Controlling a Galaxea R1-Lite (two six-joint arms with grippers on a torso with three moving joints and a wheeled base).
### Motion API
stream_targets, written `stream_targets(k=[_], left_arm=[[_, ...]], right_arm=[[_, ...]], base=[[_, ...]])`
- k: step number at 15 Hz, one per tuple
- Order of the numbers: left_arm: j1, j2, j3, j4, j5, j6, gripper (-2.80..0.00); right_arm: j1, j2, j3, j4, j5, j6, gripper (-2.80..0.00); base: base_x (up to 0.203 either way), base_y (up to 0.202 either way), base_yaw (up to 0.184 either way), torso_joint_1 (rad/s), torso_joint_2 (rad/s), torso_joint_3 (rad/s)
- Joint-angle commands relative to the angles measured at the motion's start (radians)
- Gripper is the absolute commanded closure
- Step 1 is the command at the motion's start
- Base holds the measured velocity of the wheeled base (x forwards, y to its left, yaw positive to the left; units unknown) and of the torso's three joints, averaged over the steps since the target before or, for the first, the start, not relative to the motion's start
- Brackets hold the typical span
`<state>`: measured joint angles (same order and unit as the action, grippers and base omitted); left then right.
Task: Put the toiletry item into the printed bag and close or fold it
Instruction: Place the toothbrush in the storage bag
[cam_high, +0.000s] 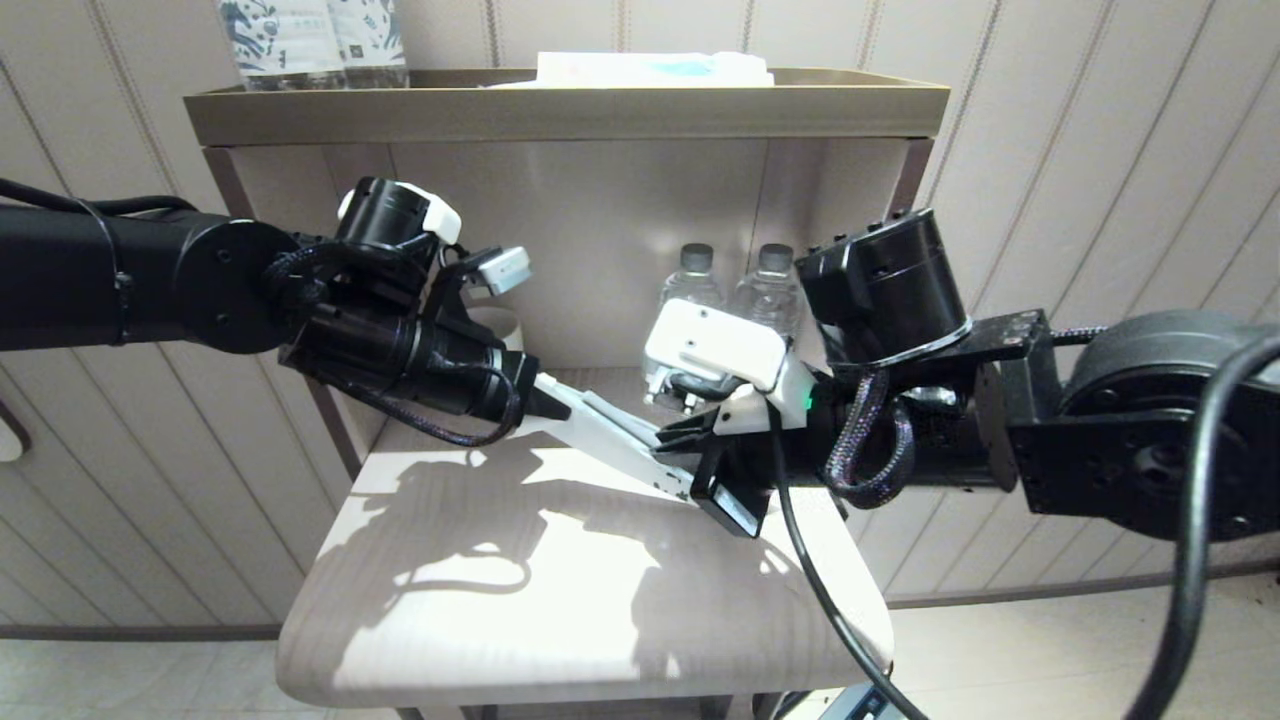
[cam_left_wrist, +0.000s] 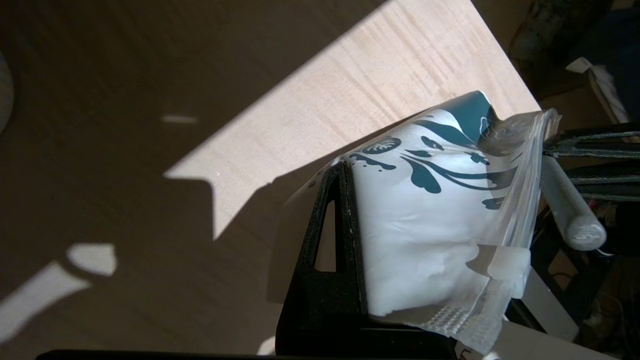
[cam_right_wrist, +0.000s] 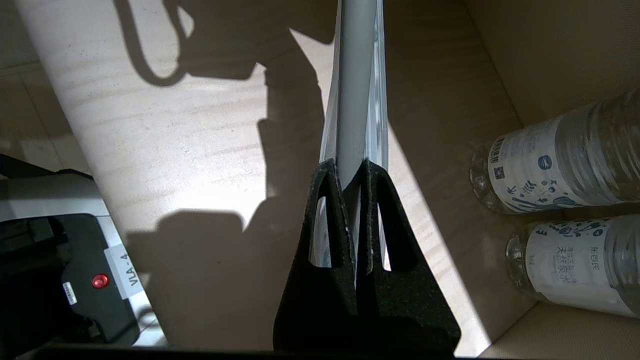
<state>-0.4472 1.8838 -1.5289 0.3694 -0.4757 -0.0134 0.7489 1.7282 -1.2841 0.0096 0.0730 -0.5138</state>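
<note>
My left gripper (cam_high: 552, 402) is shut on the printed bag (cam_high: 610, 435), a white translucent pouch held slanting above the wooden table (cam_high: 500, 600). In the left wrist view one black finger (cam_left_wrist: 330, 280) lies against the bag (cam_left_wrist: 425, 235); the other is hidden behind it. The teal leaf print is at the far end. My right gripper (cam_high: 690, 440) meets the bag's lower end. Its fingers (cam_right_wrist: 354, 167) are shut on the pale grey-white toothbrush (cam_right_wrist: 356, 90), which runs away from them with the bag's clear plastic (cam_right_wrist: 380, 100) on both sides. The handle's butt end (cam_left_wrist: 570, 210) sticks out by the bag's edge.
Two water bottles (cam_high: 692, 285) (cam_high: 772, 285) stand at the back of the shelf, close behind my right gripper, and show as bottles (cam_right_wrist: 555, 165) (cam_right_wrist: 575, 265) in the right wrist view. The top tray (cam_high: 560, 110) holds a white-and-blue package (cam_high: 655, 68) and more bottles (cam_high: 310, 40).
</note>
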Motion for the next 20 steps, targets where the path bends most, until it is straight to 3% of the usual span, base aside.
stream_targets(k=[1,11,20], left_arm=[[-0.001,0.0,0.001,0.003,-0.003,0.0,0.0],[-0.002,-0.014,0.009,0.014,-0.038,0.0,0.0],[-0.002,0.008,0.003,0.011,-0.038,0.0,0.0]], right_arm=[[-0.001,0.031,-0.019,-0.002,0.001,-0.003,0.0],[-0.025,0.099,-0.073,0.001,0.001,-0.005,0.0],[-0.012,0.016,-0.003,-0.002,-0.001,-0.005,0.0]], base=[[0.0,0.0,0.0,0.0,0.0,0.0],[0.0,0.0,0.0,0.0,0.0,0.0],[0.0,0.0,0.0,0.0,0.0,0.0]])
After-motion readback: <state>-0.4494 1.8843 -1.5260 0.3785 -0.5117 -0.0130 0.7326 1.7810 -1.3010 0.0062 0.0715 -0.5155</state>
